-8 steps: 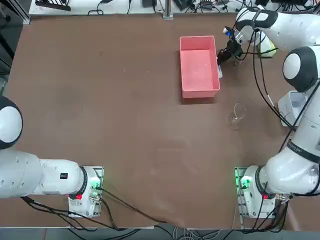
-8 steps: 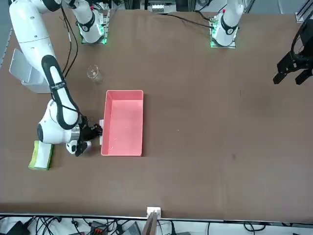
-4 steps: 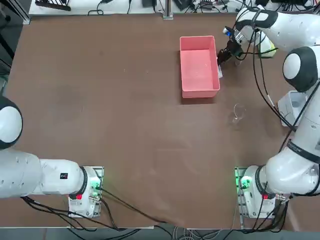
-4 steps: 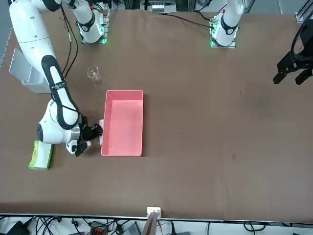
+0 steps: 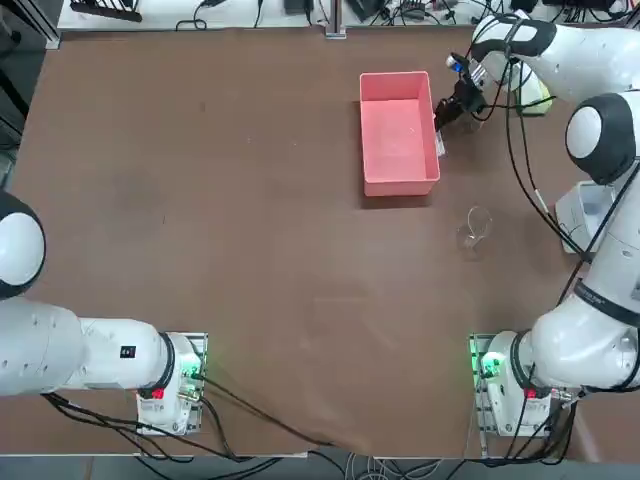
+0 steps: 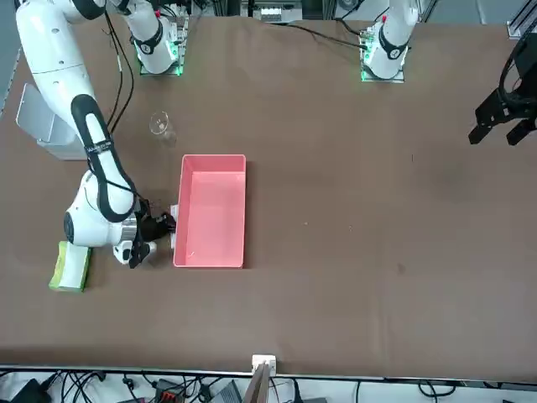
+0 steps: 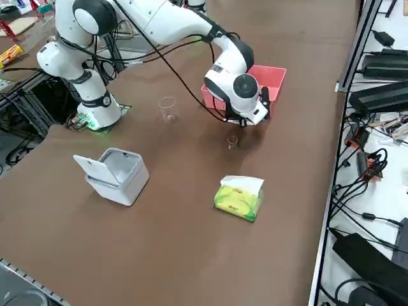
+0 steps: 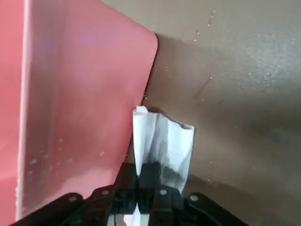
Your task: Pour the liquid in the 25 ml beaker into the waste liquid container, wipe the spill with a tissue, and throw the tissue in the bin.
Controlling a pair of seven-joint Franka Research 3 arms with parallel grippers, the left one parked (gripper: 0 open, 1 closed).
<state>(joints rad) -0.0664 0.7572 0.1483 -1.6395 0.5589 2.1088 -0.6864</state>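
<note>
My right gripper (image 5: 441,117) is low at the table beside the outer long wall of the waste liquid container (image 5: 398,140), a shallow pink tray (image 8: 70,94). It is shut on the tissue (image 8: 162,136), a crumpled white sheet pressed to the brown tabletop against the tray's wall; the tissue (image 5: 440,143) shows as a white scrap there. The 25 ml beaker (image 7: 233,141), tiny and clear, stands upright just beside the wrist, away from the tray. The bin (image 7: 118,173), a pale grey box with its lid up, sits near the table's right edge.
A larger clear beaker (image 5: 476,228) stands between the tray and the right arm's base. A green tissue pack (image 7: 239,196) lies beyond the tiny beaker. Small droplets (image 8: 209,21) dot the tabletop near the tray's corner. The arm's cables hang over this corner.
</note>
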